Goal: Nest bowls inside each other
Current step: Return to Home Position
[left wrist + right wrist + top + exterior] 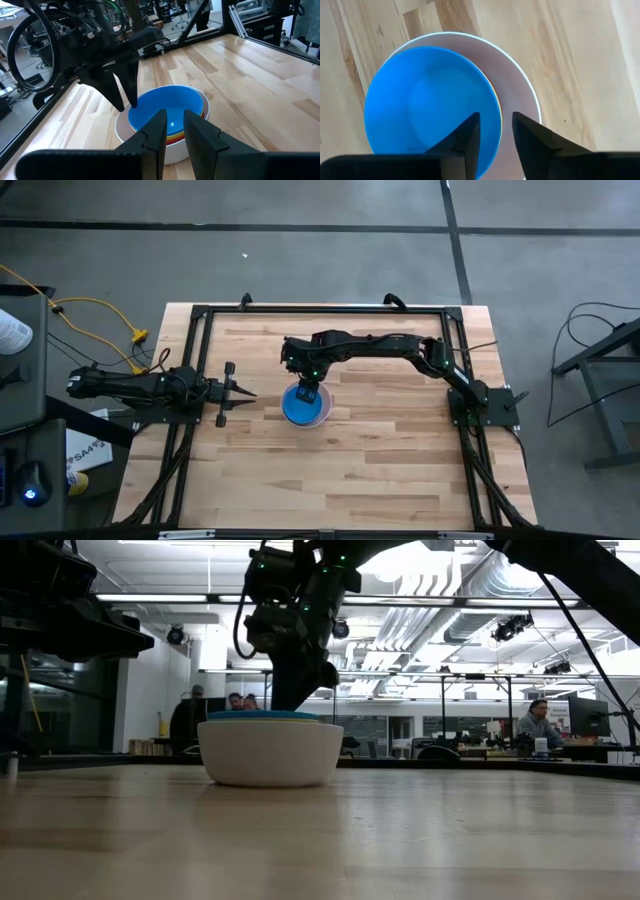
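The bowls sit nested in one stack near the table's middle. The blue bowl [302, 405] [430, 105] is on top, and the white bowl [270, 752] [122, 134] is outermost, resting on its base. Yellow and red rims [175, 136] show between them. The blue bowl sits off-centre in the white one. My right gripper [308, 392] [496, 132] hangs open over the stack and points steeply down. One finger [132, 90] stands inside the blue bowl's rim and the other [112, 95] outside it. My left gripper [240, 393] [174, 130] waits open and level at the table's left, pointing at the stack. My right gripper's open fingers stand on either side of the blue bowl's rim [499, 117], coming from above. I cannot tell whether either finger touches the rim. The blue bowl rests in the stack.
A black metal frame [320, 310] runs around the wooden table top. Bare wood lies on every side of the stack. Beyond the table, in the low view, is a workshop with people seated at desks [540, 725].
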Robot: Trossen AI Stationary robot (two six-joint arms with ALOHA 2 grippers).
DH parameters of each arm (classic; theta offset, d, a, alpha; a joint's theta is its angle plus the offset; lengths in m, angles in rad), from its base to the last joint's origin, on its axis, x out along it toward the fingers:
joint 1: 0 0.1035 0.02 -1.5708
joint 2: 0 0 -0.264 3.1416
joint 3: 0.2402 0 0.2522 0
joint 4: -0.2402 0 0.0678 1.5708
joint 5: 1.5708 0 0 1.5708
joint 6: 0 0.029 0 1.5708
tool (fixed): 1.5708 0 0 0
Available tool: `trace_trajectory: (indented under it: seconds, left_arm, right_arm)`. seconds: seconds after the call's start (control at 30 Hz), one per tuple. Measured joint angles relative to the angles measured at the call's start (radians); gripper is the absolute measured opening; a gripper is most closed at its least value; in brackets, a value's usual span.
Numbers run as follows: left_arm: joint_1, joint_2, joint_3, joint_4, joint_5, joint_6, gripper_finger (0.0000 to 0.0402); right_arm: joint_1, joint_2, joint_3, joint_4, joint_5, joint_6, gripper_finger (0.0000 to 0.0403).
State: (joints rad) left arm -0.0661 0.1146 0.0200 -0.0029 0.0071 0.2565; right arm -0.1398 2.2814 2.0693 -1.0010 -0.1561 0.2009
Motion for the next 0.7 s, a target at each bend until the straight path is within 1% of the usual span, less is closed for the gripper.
trace_trajectory:
  seconds: [0.1,0.3,0.57,0.7]
  left_arm:
    - [0.0,0.0,0.0,0.0,0.0,0.0,0.0065]
    - [0.0,0.0,0.0,0.0,0.0,0.0,0.0065]
    - [0.0,0.0,0.0,0.0,0.0,0.0,0.0065]
    - [0.0,0.0,0.0,0.0,0.0,0.0,0.0065]
  right_arm:
    - [0.0,-0.005,0.0,0.007,0.006,-0.023,0.0111]
    - [0.008,-0.038,0.0,0.016,0.114,-0.048,0.0111]
    - [0.017,-0.057,0.0,-0.031,0.133,-0.044,0.011]
    - [0.03,-0.074,0.0,-0.041,0.177,-0.043,0.011]
